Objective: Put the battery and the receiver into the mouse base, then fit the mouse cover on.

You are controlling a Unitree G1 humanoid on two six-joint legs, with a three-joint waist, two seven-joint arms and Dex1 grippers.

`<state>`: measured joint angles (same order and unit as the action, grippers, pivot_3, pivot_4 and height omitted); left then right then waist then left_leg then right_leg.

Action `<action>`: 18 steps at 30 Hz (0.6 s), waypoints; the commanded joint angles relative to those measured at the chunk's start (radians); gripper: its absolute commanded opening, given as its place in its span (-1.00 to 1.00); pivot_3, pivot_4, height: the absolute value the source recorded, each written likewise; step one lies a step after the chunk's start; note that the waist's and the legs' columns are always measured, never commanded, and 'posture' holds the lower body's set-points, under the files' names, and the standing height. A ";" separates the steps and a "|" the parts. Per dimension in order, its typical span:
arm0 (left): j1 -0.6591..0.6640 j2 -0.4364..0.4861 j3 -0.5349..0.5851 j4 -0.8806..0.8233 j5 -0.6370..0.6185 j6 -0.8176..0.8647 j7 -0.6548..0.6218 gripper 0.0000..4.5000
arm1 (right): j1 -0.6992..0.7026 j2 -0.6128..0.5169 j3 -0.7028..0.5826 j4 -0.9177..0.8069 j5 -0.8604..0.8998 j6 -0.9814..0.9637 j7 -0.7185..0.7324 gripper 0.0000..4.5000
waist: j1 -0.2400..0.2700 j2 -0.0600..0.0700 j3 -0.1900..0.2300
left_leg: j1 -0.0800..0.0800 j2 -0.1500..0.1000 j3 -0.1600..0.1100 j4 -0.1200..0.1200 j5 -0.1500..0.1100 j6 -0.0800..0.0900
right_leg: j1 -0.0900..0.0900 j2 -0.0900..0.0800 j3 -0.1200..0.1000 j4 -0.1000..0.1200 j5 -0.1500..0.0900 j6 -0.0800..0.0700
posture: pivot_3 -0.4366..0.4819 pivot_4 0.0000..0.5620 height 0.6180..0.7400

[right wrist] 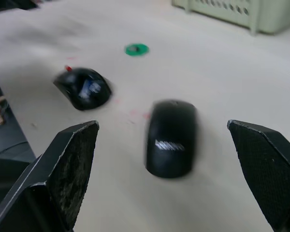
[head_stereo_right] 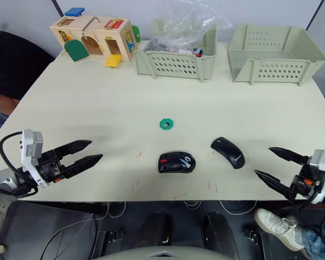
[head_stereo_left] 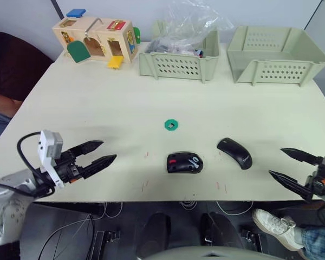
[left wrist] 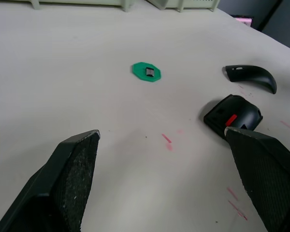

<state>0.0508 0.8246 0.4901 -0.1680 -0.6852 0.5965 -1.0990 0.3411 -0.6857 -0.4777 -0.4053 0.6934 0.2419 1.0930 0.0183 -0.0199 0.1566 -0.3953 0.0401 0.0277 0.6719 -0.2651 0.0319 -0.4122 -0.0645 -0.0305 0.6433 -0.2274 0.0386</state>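
Grippers wide open and holding nothing, low over the front of the table.

Left gripper (head_stereo_left: 103,152) reaches in from the left near the front edge, its two black pointy fingers spread apart and aimed at the middle. Right gripper (head_stereo_left: 284,163) does the same from the right, fingers far apart, empty. Between them sits the mouse base (head_stereo_left: 184,162), a black oval with a red patch in its hollow top. Just to its right, not touching, lies the mouse cover (head_stereo_left: 235,152), smooth, shiny, curved and all black. A flat green disc (head_stereo_left: 170,125) lies a bit farther back on the pale table (head_stereo_left: 97,103). I cannot make out the battery.
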 commanded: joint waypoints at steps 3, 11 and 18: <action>-0.276 0.049 -0.212 0.096 0.117 -0.021 0.012 0.96 | -0.004 -0.001 -0.006 -0.205 0.085 0.065 -0.106 1.00 | 0.005 -0.001 0.000 | 0.000 -0.001 0.000 0.000 0.000 0.000 | 0.000 -0.001 0.001 0.000 0.001 0.000 | -0.05 -0.47 1.00; -0.578 0.004 -0.486 0.075 0.247 0.197 0.180 0.96 | 0.016 0.006 -0.008 -0.284 0.090 0.092 -0.186 1.00 | -0.007 -0.004 0.001 | -0.001 -0.001 0.001 0.000 0.000 0.000 | 0.000 0.000 0.002 -0.001 0.005 0.001 | -0.05 -0.47 1.00; -0.684 -0.160 -0.609 0.117 0.342 0.193 0.305 0.96 | 0.027 0.018 0.007 -0.322 0.081 0.094 -0.236 1.00 | 0.001 -0.004 0.002 | -0.002 -0.001 0.004 0.002 0.000 0.000 | 0.001 0.000 0.000 0.000 0.003 0.003 | -0.05 -0.47 1.00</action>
<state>-0.6222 0.6786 -0.1145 -0.0556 -0.3648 0.8033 -0.8340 0.3703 -0.6712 -0.4658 -0.7000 0.7675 0.3446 0.8737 0.0195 -0.0243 0.1586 -0.3969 0.0392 0.0320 0.6738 -0.2650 0.0319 -0.4116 -0.0645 -0.0292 0.6433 -0.2243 0.0420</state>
